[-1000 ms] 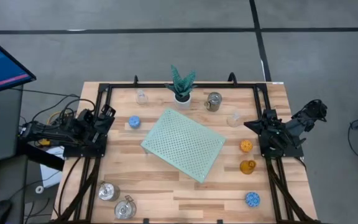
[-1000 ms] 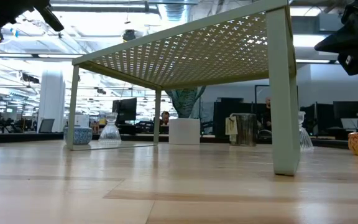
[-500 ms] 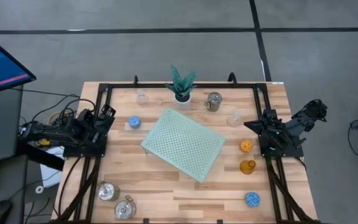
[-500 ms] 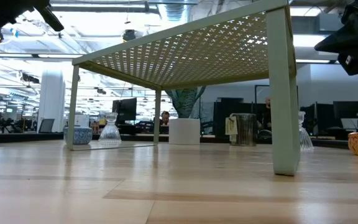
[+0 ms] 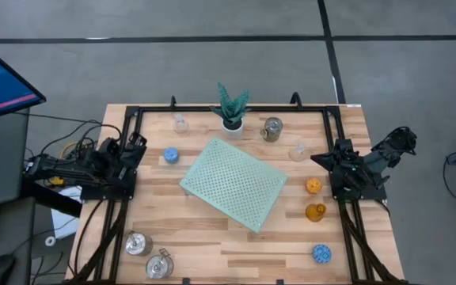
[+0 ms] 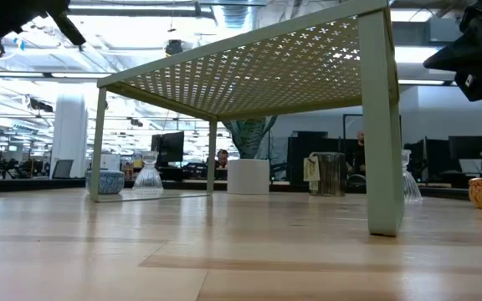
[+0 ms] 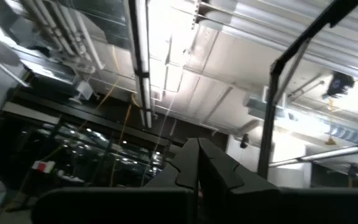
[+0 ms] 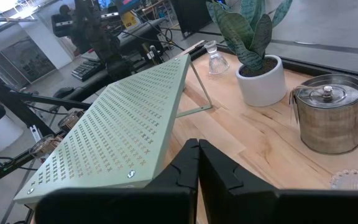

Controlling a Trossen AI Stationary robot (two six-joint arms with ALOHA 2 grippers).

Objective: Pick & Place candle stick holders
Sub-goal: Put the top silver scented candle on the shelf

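Overhead, nine holders ring the raised pale green perforated mat: three silver, two blue, two clear glass, one orange and one amber. One potted plant stands at the far edge. The left gripper rests at the table's left side and the right gripper at its right side, each with fingers pressed together and empty. In the low view the mat's legs cut across several holders, and the near silver pair falls outside it.
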